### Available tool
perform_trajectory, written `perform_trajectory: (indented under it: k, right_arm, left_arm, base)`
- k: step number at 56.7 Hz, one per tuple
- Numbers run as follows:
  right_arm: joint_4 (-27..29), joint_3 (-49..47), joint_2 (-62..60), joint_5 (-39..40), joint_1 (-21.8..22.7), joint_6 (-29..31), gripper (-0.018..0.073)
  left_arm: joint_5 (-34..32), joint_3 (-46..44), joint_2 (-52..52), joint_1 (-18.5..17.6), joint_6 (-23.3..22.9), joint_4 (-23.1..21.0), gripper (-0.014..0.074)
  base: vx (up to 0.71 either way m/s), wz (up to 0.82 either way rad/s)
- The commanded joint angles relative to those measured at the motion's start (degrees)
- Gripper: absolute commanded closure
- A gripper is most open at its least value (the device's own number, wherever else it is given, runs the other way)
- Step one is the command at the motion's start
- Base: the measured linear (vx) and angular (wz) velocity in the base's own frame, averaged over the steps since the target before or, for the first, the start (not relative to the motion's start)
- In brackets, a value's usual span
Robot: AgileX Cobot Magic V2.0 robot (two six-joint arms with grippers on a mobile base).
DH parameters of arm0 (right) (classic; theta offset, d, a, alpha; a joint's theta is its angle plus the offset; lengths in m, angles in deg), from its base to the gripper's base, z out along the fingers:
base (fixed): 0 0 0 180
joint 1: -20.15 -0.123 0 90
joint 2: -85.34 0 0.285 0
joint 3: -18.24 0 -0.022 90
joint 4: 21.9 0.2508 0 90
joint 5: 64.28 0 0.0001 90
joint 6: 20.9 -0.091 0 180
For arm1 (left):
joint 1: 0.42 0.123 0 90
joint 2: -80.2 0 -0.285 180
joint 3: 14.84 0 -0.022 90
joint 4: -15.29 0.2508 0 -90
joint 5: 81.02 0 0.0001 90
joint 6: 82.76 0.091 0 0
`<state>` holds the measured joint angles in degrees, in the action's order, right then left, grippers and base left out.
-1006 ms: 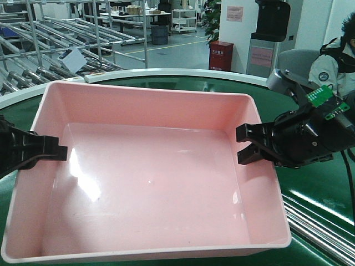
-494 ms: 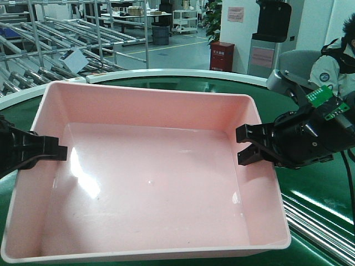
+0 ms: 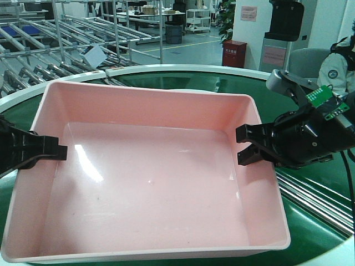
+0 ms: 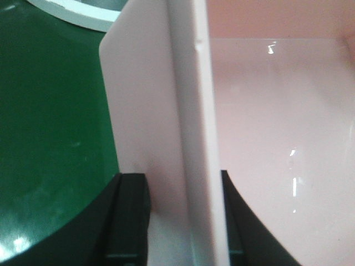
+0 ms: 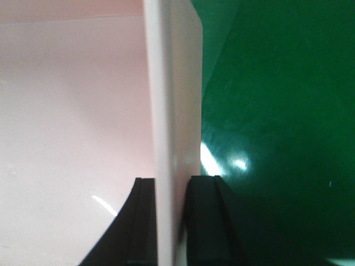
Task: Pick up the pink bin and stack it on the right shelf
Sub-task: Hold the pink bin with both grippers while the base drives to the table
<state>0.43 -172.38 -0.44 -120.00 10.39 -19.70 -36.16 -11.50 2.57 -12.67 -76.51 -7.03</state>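
Observation:
The pink bin [image 3: 150,177] fills the front view, held level between both grippers over the green table. My left gripper [image 3: 55,149] is shut on the bin's left wall; in the left wrist view [image 4: 183,183] one black finger is outside the wall [image 4: 161,111] and one inside. My right gripper [image 3: 244,145] is shut on the bin's right wall; in the right wrist view [image 5: 172,185] its fingers pinch the wall [image 5: 172,83] from both sides. The bin is empty. The right shelf is out of view.
The round green conveyor table [image 3: 310,221] with its white rim [image 3: 183,69] lies under and behind the bin. Metal roller racks [image 3: 66,39] stand at the back left. A red box [image 3: 234,54] and a seated person [image 3: 338,66] are at the back right.
The background and the table's rim have slid to the right in the front view. The bin and both grippers keep the same place in the frame, the grip unchanged.

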Motion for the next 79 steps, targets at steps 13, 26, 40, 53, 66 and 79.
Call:
perform_trajectory:
  k: [13,26,40,53,66,79]
  right_arm:
    - [-2.45,-1.81,-2.16,5.42,1.23,0.04,0.0568]
    - [-2.39,-1.81,-2.16,5.42,1.23,0.04,0.0568]
    - [-2.44,-1.81,-2.16,5.43,1.23,0.04,0.0568]
    - [-2.39,-1.81,-2.16,5.37,1.23,0.04,0.0568]
    - [-2.38,-1.81,-2.16,5.2,1.23,0.04,0.0568]
    - [-2.37,-1.81,-2.16,4.78,1.23,0.04,0.0568]
  left_arm:
    - [-4.81,-1.97,2.3,0.19,0.79,-0.44,0.0601]
    - [-4.81,-1.97,2.36,0.19,0.79,-0.44,0.0601]
    - [-4.73,-1.97,2.35,0.19,0.79,-0.44,0.0601]
    - [-4.73,-1.97,2.35,0.19,0.79,-0.44,0.0601]
    - [-4.73,-1.97,2.35,0.19,0.79,-0.44,0.0601]
    - [-4.73,-1.97,2.35,0.19,0.79,-0.44,0.0601]
  base:
    - [-0.29,-0.05]
    - [-0.26,-0.25]
    - [-0.2,-0.54]
    - [-0.13,-0.77]
    - [-0.06,-0.87]
    - [0.05,-0.77]
